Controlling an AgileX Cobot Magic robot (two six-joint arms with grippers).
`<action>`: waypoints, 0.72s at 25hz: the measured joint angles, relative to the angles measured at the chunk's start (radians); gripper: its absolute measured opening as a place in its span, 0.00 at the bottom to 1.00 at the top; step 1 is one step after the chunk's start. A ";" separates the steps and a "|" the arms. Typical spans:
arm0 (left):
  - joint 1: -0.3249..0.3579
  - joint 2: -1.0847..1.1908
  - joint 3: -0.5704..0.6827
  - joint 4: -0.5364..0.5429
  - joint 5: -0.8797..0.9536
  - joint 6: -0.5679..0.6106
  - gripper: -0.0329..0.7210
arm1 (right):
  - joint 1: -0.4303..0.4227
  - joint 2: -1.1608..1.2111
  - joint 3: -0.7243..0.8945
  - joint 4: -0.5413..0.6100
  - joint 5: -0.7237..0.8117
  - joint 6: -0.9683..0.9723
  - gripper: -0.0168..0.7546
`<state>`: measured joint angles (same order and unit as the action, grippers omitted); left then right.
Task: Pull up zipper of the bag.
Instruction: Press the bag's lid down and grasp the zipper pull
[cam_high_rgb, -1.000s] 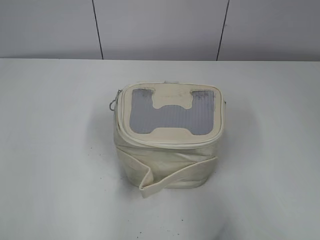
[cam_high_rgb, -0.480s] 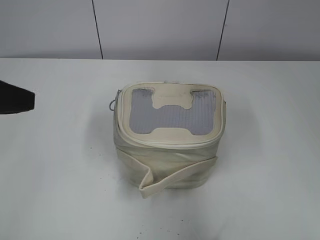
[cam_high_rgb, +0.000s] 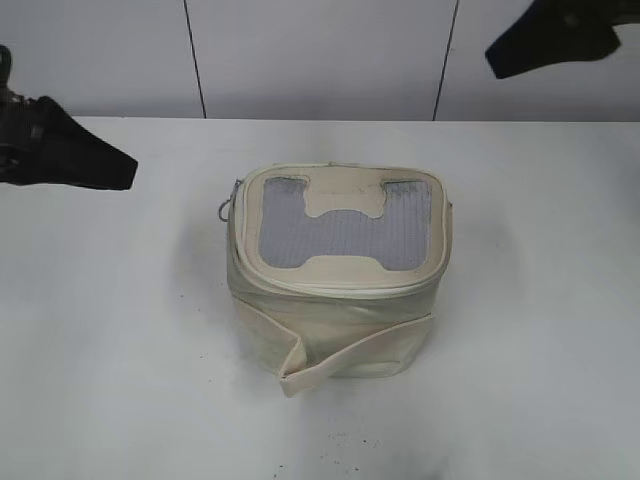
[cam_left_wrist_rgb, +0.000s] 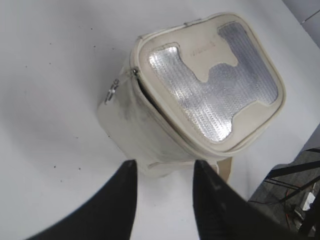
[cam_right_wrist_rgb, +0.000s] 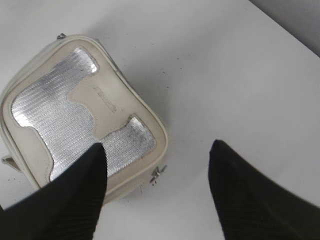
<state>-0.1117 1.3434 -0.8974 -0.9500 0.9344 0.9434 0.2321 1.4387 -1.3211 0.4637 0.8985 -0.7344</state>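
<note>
The cream bag (cam_high_rgb: 335, 310) stands in the middle of the white table, its silvery-grey ribbed lid facing up. The zipper runs round the lid rim; a silver slider with a ring pull (cam_high_rgb: 230, 203) hangs at the bag's left side. In the left wrist view the bag (cam_left_wrist_rgb: 150, 135) shows a dark gap in the zipper beside the slider (cam_left_wrist_rgb: 134, 73). In the right wrist view a second slider (cam_right_wrist_rgb: 157, 174) sticks out from the bag (cam_right_wrist_rgb: 135, 175). My left gripper (cam_high_rgb: 122, 170) (cam_left_wrist_rgb: 165, 164) is open, left of the bag. My right gripper (cam_high_rgb: 497, 58) (cam_right_wrist_rgb: 158, 145) is open, high above it.
The flat cream strap (cam_high_rgb: 345, 357) loops across the bag's front face. The white table (cam_high_rgb: 540, 330) spreads all round the bag. A grey panelled wall (cam_high_rgb: 320, 55) stands behind it. Cables and a stand (cam_left_wrist_rgb: 295, 175) show past the table edge.
My left gripper has come further in from the left edge. My right gripper has appeared at the top right. The bag has not moved.
</note>
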 joint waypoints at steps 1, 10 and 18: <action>0.000 0.020 -0.010 -0.001 0.001 0.015 0.47 | 0.000 0.033 -0.035 0.024 0.016 -0.029 0.67; 0.000 0.136 -0.040 -0.002 -0.062 0.045 0.53 | 0.108 0.331 -0.271 0.088 0.101 -0.151 0.67; 0.000 0.184 -0.045 -0.002 -0.089 0.051 0.53 | 0.237 0.542 -0.450 0.088 0.161 -0.156 0.67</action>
<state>-0.1117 1.5278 -0.9428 -0.9523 0.8450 0.9949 0.4695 1.9804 -1.7712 0.5515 1.0592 -0.8908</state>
